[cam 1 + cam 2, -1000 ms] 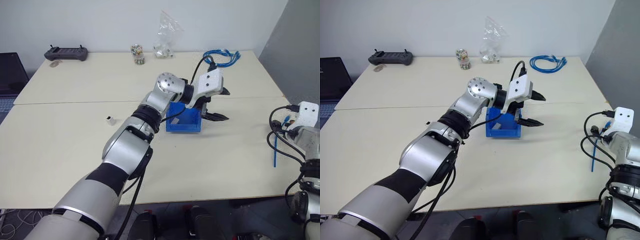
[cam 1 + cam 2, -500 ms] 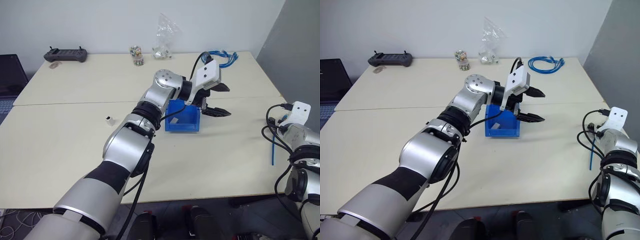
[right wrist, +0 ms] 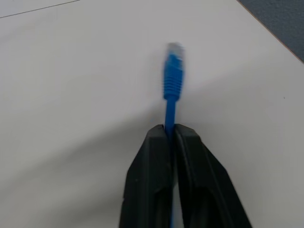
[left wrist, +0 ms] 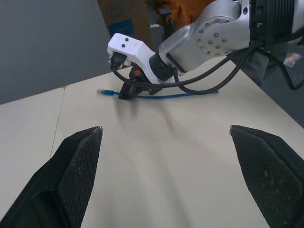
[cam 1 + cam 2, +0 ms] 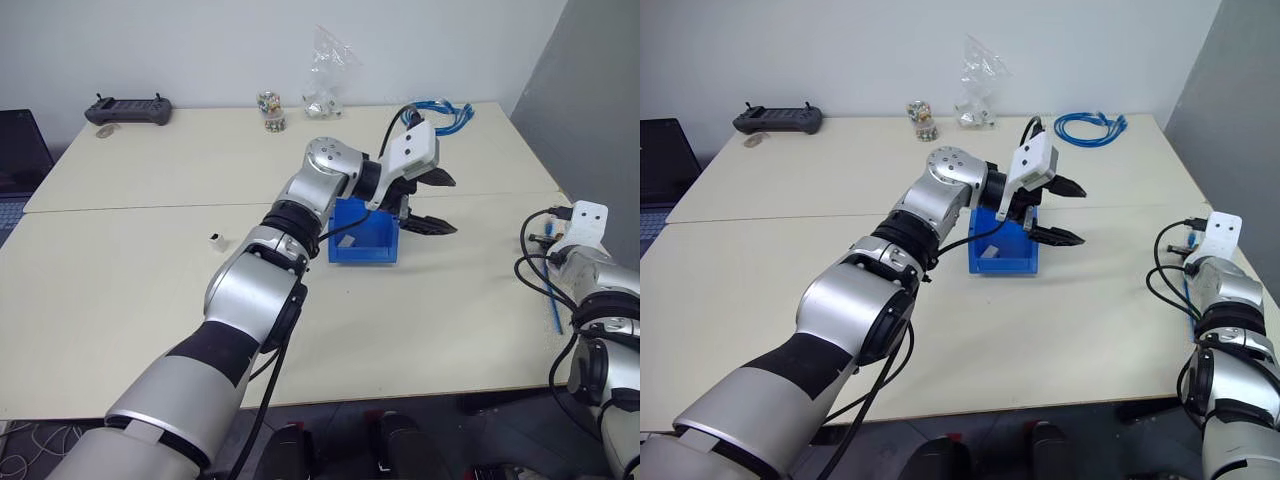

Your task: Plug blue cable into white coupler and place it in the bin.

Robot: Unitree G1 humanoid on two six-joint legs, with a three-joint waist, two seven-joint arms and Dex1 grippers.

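Note:
The blue cable [image 3: 170,80] lies flat on the table near its right edge, its plug [image 3: 173,52] sticking out past my right gripper [image 3: 170,129], which is shut on the cable just behind the plug. From the left wrist view the same right gripper [image 4: 126,93] presses down on the cable [image 4: 185,96]. My left gripper [image 5: 445,203] hovers open and empty just to the right of the bin [image 5: 362,234], its fingers [image 4: 80,161] spread wide. The white coupler [image 5: 217,240] sits alone on the table, left of the bin and away from both grippers.
A coiled bundle of blue cables [image 5: 445,112] lies at the back right. Along the back edge sit a black controller [image 5: 128,107], a small glass ornament [image 5: 270,110] and a clear plastic bag [image 5: 330,75]. The table's right edge [image 5: 575,205] runs beside my right arm.
My right gripper has closed on the blue cable after edging forward over it. The left gripper stays open in place beside the bin.

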